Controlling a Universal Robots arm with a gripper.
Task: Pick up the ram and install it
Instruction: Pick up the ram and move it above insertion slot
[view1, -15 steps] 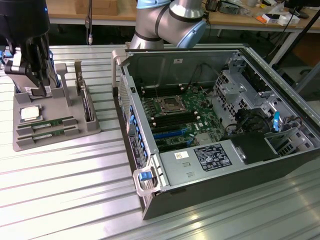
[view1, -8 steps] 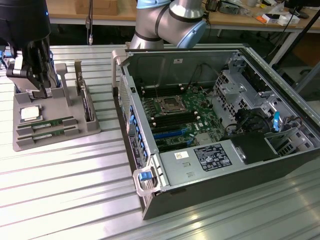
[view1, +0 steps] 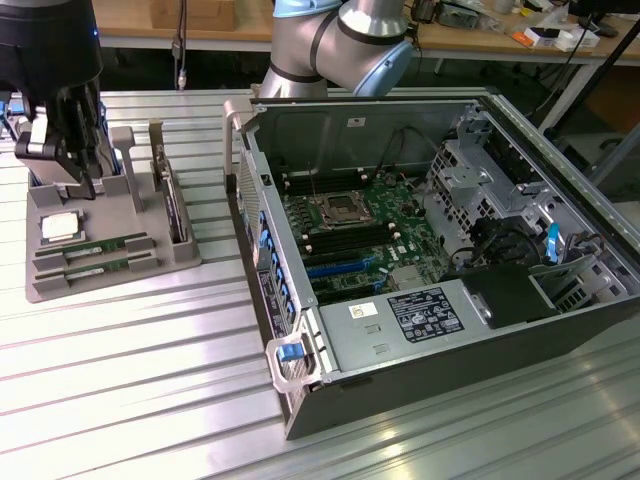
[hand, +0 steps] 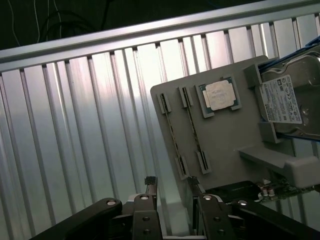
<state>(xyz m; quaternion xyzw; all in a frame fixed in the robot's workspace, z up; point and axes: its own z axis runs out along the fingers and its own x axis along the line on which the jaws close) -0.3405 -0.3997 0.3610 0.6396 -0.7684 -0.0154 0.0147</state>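
Seen from the exterior view's left: the gripper (view1: 60, 170), its upper body cut off by the picture edge, hangs over the rear of a grey tray (view1: 150, 262) on the ribbed metal counter (view1: 150, 380). In the wrist view the jaws stand apart with nothing between them. The ram (view1: 95, 247) sits in a slot of the tray, beside a second stick (view1: 92, 268) and just in front of a square processor (view1: 60, 226). It lies below the jaws, untouched, its chips too small to make out. An expansion card (view1: 176, 210) stands on edge at the tray's right side. Further right sits an open computer case (view1: 560, 330), with the arm (view1: 340, 40) partly cut off above it.
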